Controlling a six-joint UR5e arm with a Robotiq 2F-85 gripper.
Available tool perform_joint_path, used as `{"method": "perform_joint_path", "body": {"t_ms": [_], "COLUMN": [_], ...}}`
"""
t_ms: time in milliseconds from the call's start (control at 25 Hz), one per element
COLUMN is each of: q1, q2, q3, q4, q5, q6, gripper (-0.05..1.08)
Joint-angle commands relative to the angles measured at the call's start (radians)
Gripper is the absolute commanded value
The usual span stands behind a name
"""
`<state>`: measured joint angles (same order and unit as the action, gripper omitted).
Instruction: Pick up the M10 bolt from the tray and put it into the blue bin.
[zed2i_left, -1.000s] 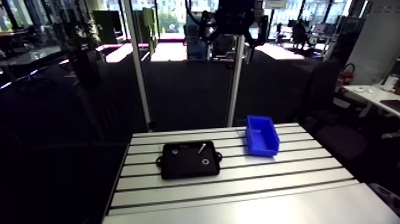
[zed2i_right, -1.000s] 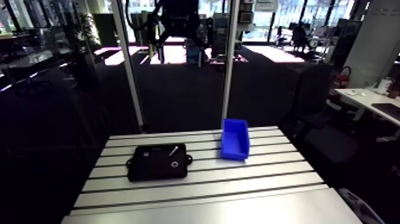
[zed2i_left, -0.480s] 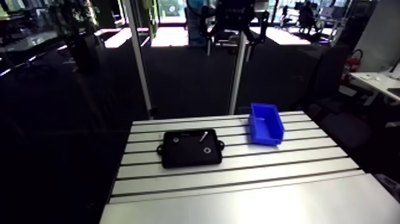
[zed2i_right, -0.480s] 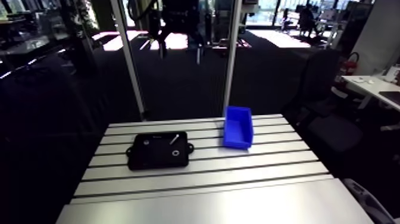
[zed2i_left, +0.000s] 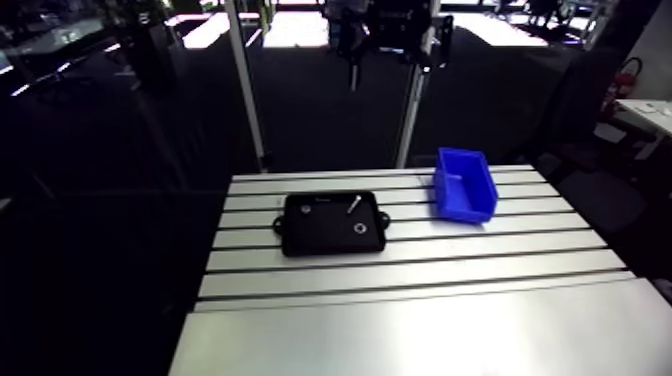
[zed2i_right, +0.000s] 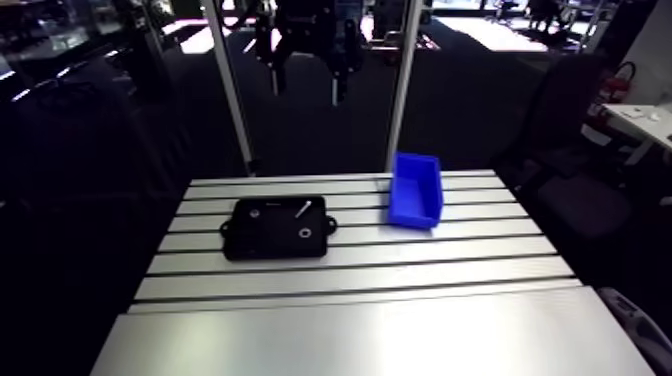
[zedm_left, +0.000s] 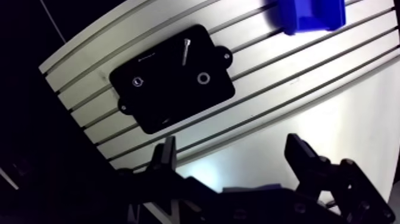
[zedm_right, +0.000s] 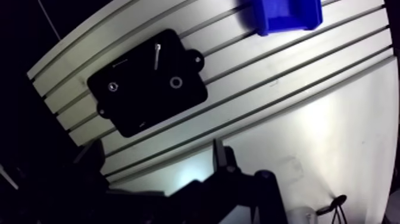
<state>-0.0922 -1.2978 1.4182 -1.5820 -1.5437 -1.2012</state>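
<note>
Gripper (zedm_left: 231, 146) wide open, empty, above table (zedm_left: 333, 110); bolt (zedm_left: 185, 51), washer (zedm_left: 203, 78), nut (zedm_left: 138, 82) in tray (zedm_left: 161, 104), blue bin (zedm_left: 309, 15) nearby.

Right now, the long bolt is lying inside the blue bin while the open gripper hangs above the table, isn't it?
Not quite. The bolt is lying in the black tray, not in the blue bin, which sits apart from the tray on the table. The rest holds: the gripper is open and hangs above the table. The wrist view shows this.

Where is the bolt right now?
In the wrist view the bolt lies inside the black tray, beside a small ring, on the side nearer the blue bin.
</note>
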Motion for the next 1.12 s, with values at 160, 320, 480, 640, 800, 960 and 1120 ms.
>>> {"method": "perform_joint_path", "body": {"t_ms": [160,320,480,640,800,960,1120], "q1": [0.04,0.065,0.072,0.08,0.08,0.08,0.08], "q2": [0.058,0.082,0.091,0.099,0.114,0.134,0.137], "q3": [0.015,0.034,0.069,0.101,0.121,0.135,0.152], "q4": [-0.086,-0.135,-0.194,-0.247,-0.263,-0.283,-0.322], "q5": [-0.009,-0.034,-0.037,-0.034,-0.034,-0.034,-0.029], "q6": [0.041,0.07,0.124,0.142,0.204,0.271,0.274], "gripper": [0.02,0.02,0.04,0.04,0.06,0.06,0.11]}}
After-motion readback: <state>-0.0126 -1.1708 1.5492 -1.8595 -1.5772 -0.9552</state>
